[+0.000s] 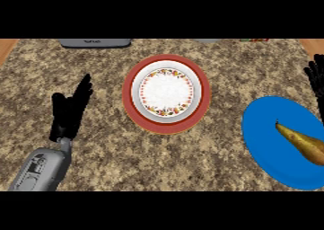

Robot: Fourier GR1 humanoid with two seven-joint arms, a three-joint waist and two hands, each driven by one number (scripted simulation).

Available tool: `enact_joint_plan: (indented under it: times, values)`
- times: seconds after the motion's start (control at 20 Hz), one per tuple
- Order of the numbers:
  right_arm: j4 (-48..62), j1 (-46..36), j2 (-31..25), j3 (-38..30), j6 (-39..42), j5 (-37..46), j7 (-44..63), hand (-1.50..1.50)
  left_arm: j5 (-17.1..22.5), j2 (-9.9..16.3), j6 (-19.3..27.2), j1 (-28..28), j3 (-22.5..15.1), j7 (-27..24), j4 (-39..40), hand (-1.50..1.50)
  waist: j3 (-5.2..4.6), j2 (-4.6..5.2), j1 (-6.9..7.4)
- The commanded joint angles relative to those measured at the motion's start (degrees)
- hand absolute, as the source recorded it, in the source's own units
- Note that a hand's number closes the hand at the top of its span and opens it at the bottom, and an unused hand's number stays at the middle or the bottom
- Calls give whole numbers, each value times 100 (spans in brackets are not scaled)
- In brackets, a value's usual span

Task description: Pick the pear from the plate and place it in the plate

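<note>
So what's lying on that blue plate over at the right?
A single brownish-yellow pear lies on the round blue plate, stem pointing up-left. Its lower end runs off the view's right edge, so that tip is unseen. The patch of plate under the pear is hidden.

Speckled stone counter, matt blue plate

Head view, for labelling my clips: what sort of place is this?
Probably a kitchen counter: a speckled stone countertop carries a red-rimmed plate with a floral border and a blue plate holding a pear. A grey appliance sits at the far edge.
</note>
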Motion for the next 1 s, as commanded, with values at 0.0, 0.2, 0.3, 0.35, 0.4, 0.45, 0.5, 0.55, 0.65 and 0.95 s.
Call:
enact_joint_plan:
  times: [0.0, 0.2, 0.3, 0.35, 0.4, 0.45, 0.5, 0.55, 0.65, 0.95]
  values:
    - [-239, 61, 11, -108, 704, -498, 42, -150, -214, 154, -3, 210, 20, -270, -224, 0, 28, 130, 83]
    - [-658, 67, 343, 78, 2409, -2286, 471, -150, -651, 972, -28, 551, 162, -739, -282, 0, 50, 28, 248]
    - [-773, 178, -1151, -302, 1986, -519, -172, -150, -597, 1091, -70, 974, 309, -1072, -136, 0, 5, 58, 76]
    - [-758, 805, -593, -882, 2315, -1663, -623, -150, -653, 1067, 3, 1693, 266, -1537, -459, 0, 31, 73, 60]
    - [-887, 938, -328, -1032, 2199, -1790, -895, -150, -540, 1230, -181, 1613, 402, -1554, -450, 0, 31, 83, 20]
    - [-953, 1171, -296, -1218, 2387, -2091, -954, -150, -682, 1053, 75, 1876, 248, -1435, -824, 0, 36, 72, 32]
    - [-851, 1403, -333, -1496, 2720, -2400, -1176, -150, -625, 1071, 34, 1836, 300, -1419, -845, 0, 39, 74, -21]
    - [-745, 1502, 56, -1413, 2606, -2344, -1381, -150, -547, 1097, -46, 1917, 422, -1704, -689, 0, 34, 106, 22]
    - [-954, 1777, -107, -1786, 2871, -2819, -1244, -150, -460, 1242, -204, 2166, 565, -1869, -782, 0, 27, 109, 19]
    - [-893, 2683, -946, -2436, 4654, -2968, -1333, -150, -626, 1120, -168, 2058, 527, -1472, -1078, 0, 30, 123, 12]
